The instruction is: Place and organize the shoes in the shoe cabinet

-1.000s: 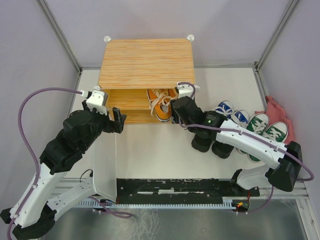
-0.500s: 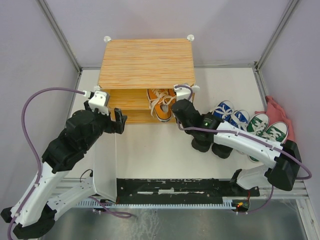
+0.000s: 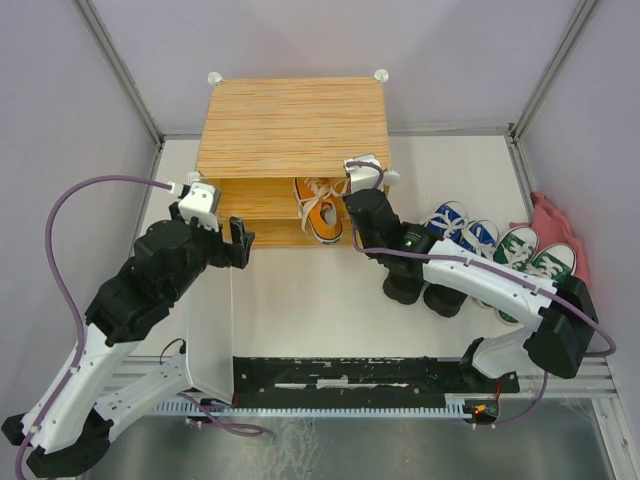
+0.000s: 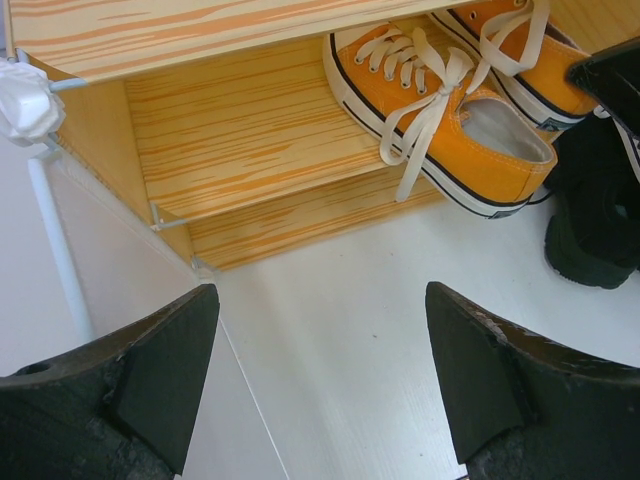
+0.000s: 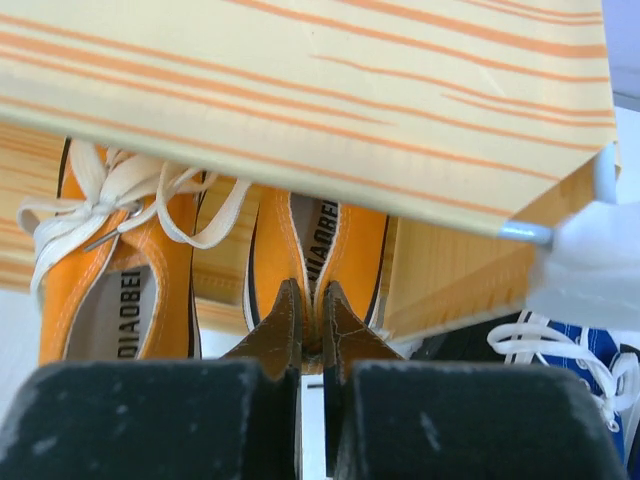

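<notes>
Now my right pincer [image 5: 311, 298], shut, meets an orange sneaker [image 5: 322, 235] at its heel. My left pincer [image 4: 320, 305] gapes, empty.

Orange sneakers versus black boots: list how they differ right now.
The orange sneakers have white laces and white soles; the black boots are dark all over, with no laces showing. The orange sneakers sit inside the shoe cabinet on a wood-grain shelf; the black boots stand outside it on the white table, to its right. Both are pairs set side by side.
</notes>
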`<move>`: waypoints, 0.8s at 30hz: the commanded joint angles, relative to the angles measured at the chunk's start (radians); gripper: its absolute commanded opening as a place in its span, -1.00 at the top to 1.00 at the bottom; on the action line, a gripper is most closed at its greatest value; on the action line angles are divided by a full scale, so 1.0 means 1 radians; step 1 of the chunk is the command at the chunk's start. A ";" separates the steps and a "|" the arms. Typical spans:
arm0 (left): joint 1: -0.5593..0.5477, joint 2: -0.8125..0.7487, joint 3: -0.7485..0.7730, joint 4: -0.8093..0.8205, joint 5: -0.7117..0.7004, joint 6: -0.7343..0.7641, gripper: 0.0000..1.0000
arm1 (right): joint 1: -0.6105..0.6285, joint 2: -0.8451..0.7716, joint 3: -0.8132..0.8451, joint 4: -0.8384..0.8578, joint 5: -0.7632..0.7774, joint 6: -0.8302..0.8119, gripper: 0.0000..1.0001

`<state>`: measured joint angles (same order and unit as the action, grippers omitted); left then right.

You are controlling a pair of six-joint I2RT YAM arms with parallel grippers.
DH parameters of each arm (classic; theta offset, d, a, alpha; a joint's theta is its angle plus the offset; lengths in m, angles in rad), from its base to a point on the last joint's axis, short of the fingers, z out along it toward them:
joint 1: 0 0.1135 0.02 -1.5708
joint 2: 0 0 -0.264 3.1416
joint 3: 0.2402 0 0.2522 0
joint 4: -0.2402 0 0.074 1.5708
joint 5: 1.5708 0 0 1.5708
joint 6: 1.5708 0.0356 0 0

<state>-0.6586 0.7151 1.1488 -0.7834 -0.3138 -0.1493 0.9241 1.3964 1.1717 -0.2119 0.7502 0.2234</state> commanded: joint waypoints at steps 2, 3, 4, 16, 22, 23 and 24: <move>-0.003 -0.003 -0.010 0.025 -0.015 0.022 -0.80 | -0.011 0.030 -0.007 0.298 0.098 -0.064 0.96; -0.003 -0.004 -0.012 0.025 -0.015 0.025 -0.80 | -0.011 0.043 -0.006 0.313 0.103 -0.070 0.97; -0.003 -0.003 -0.013 0.025 -0.015 0.024 -0.80 | -0.013 0.059 -0.006 0.326 0.109 -0.078 0.97; -0.003 0.005 -0.027 0.023 -0.019 0.037 -0.80 | -0.055 0.101 -0.032 0.314 0.138 -0.076 0.97; -0.003 0.014 -0.030 0.025 -0.017 0.033 -0.80 | -0.081 0.108 -0.037 0.272 0.162 -0.057 0.97; -0.003 0.015 -0.031 0.026 -0.015 0.033 -0.80 | -0.084 0.108 -0.038 0.262 0.161 -0.050 0.97; -0.003 0.016 -0.032 0.027 -0.014 0.032 -0.80 | -0.086 0.106 -0.038 0.255 0.154 -0.045 0.95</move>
<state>-0.6586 0.7223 1.1240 -0.7807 -0.3141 -0.1493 0.8658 1.5246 1.1271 0.0036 0.8253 0.1593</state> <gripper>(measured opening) 0.897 0.064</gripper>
